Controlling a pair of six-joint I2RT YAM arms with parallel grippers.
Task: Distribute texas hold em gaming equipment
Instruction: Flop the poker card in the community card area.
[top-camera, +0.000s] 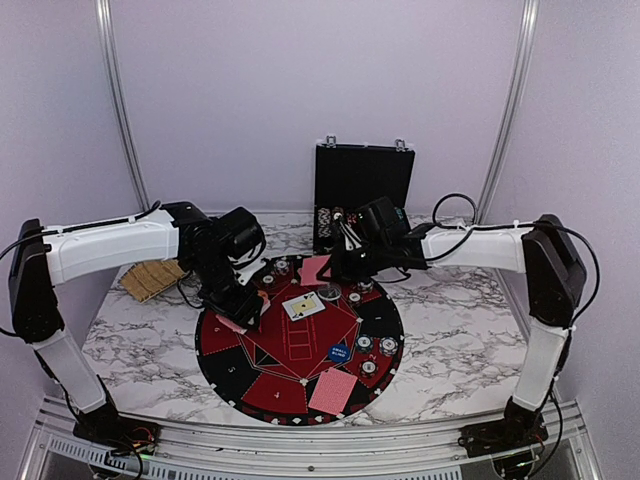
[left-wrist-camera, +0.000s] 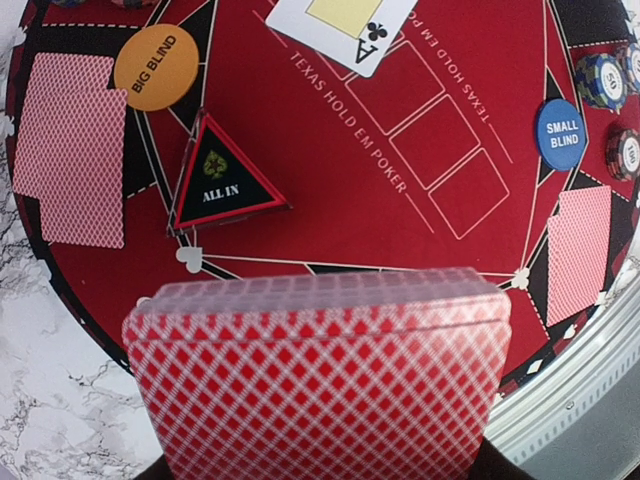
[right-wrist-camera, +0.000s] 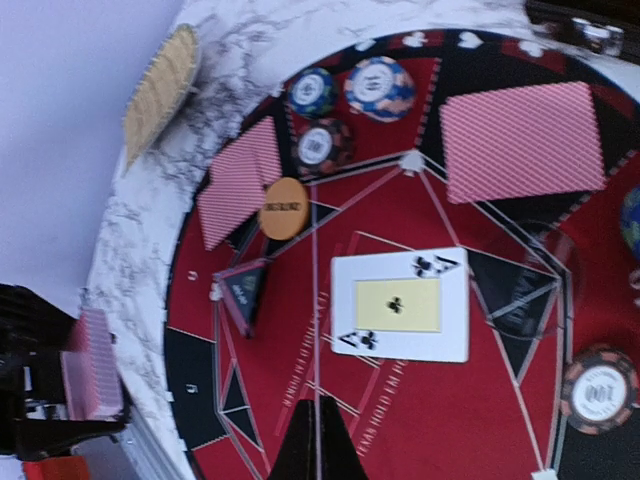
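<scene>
**Operator:** What does the left side show?

**Spotter:** At far left, a tan woven piece (top-camera: 152, 280) lies on the marble table (top-camera: 450, 330). Next to it, your left gripper (top-camera: 236, 316) hangs over the left rim of the round black-and-red mat (top-camera: 225, 350). Its jaws stand partly apart and are clamped on a deck of red-backed cards (left-wrist-camera: 320, 390). The deck fills the bottom of your left wrist view.

**Operator:** And across the mat?

**Spotter:** Your left wrist camera reads it in order. A face-down card (left-wrist-camera: 72, 148) lies at the left, with the orange BIG BLIND disc (left-wrist-camera: 156, 67) just beside its upper corner. The triangular ALL IN marker (left-wrist-camera: 220, 180) comes next. The ace of clubs (left-wrist-camera: 345, 25) lies face up at the centre. Right of that is the blue SMALL BLIND disc (left-wrist-camera: 560, 134), with a second face-down card (left-wrist-camera: 580, 250) below it. Stripe-edged poker chips (left-wrist-camera: 605, 80) sit at the right rim.

**Operator:** What about the right arm?

**Spotter:** Your right gripper (right-wrist-camera: 318, 430) is over the mat with its fingers pressed together on a thin card, seen edge-on. Its tip is near the ace's edge, and you cannot tell its height above the mat. In that wrist view a clear disc (right-wrist-camera: 525, 278) lies just beside the ace. Three more chips (right-wrist-camera: 318, 147) are grouped at the far rim, between two face-down cards. Behind the mat stands the black case (top-camera: 362, 190).
</scene>
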